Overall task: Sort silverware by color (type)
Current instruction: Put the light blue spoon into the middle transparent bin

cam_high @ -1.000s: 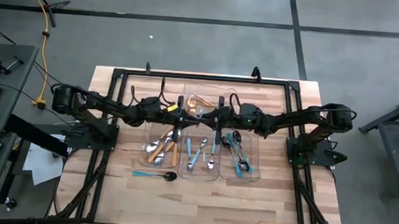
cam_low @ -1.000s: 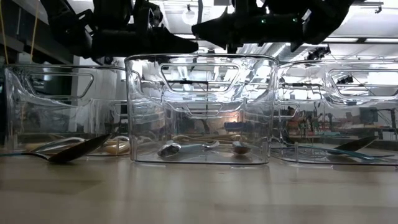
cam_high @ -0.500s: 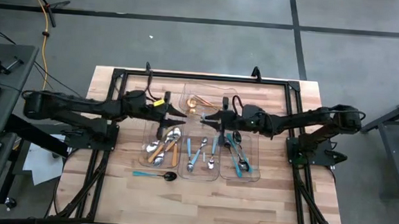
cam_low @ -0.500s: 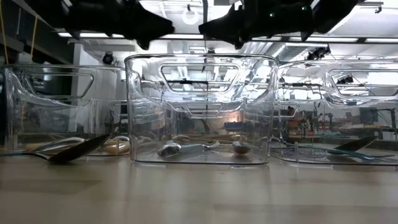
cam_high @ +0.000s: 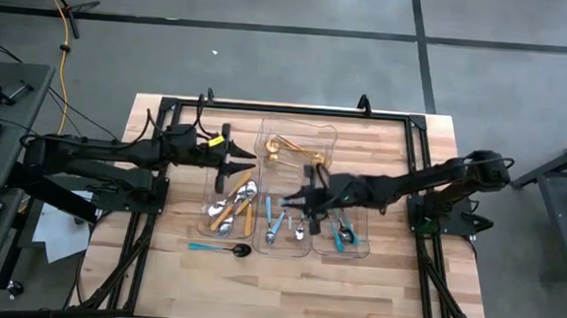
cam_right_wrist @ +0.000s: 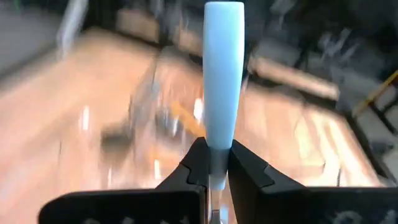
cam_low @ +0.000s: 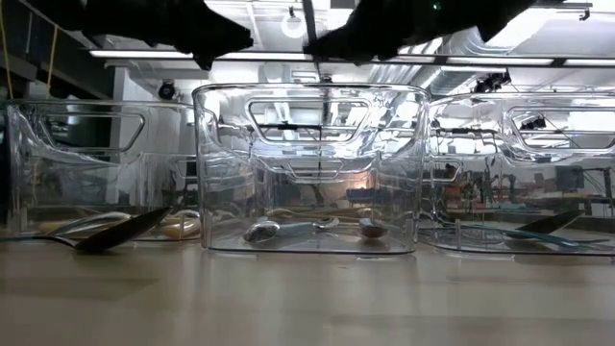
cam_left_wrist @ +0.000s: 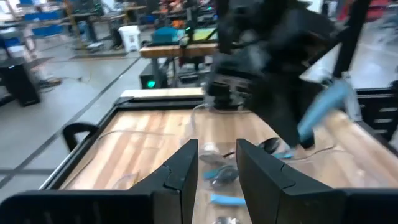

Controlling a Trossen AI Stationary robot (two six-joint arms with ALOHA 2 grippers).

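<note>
a light-blue-handled piece (cam_right_wrist: 222,74) is clenched in the right claw (cam_high: 307,202), apparently above the middle tray (cam_high: 303,244); a mis-sort is risked if released off-target. the left claw (cam_high: 247,160) is released.

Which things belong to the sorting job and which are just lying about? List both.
Job: gold spoons; orange-handled silver cutlery; light-blue-handled silver cutlery; dark teal-handled spoon; light-blue-handled piece in right gripper; clear plastic trays.
Lying about: yellow floor cable.
</note>
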